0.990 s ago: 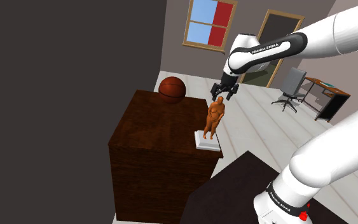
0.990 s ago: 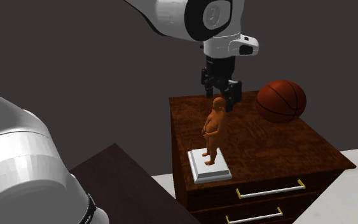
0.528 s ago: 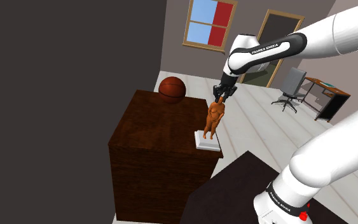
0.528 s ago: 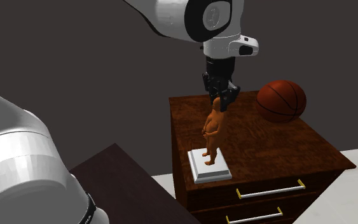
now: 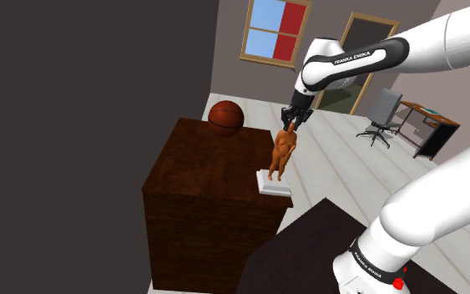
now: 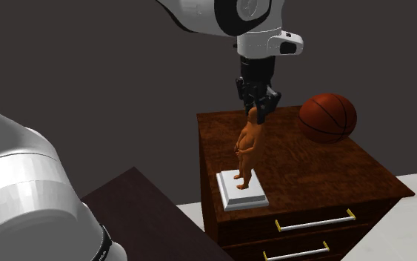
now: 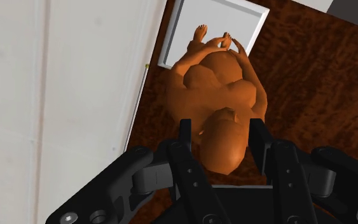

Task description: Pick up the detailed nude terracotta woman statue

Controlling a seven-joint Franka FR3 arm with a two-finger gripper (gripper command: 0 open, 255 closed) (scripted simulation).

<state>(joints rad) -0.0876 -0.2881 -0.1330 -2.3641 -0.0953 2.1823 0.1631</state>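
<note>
An orange-brown nude woman statue [image 5: 281,154] stands upright on a white square base [image 5: 273,184] near the corner of a dark wooden dresser [image 5: 199,167]. My black gripper [image 5: 289,124] comes down from above and is shut on the statue's head. From the second exterior view the statue [image 6: 246,152] hangs straight below the gripper [image 6: 257,113], and its base [image 6: 242,193] is at or just off the dresser top [image 6: 310,167]. The wrist view shows both fingers of the gripper [image 7: 222,137] clasping the head of the statue [image 7: 219,83].
A brown basketball [image 5: 225,115] rests on the dresser's far side, also seen behind the statue [image 6: 327,117]. Drawer handles [image 6: 314,221] line the dresser front. An office chair [image 5: 383,113] and desk [image 5: 429,125] stand far off on the light floor.
The fingers closed on the statue's head. The arm has since risen slightly, and the statue with its base has shifted up a little.
</note>
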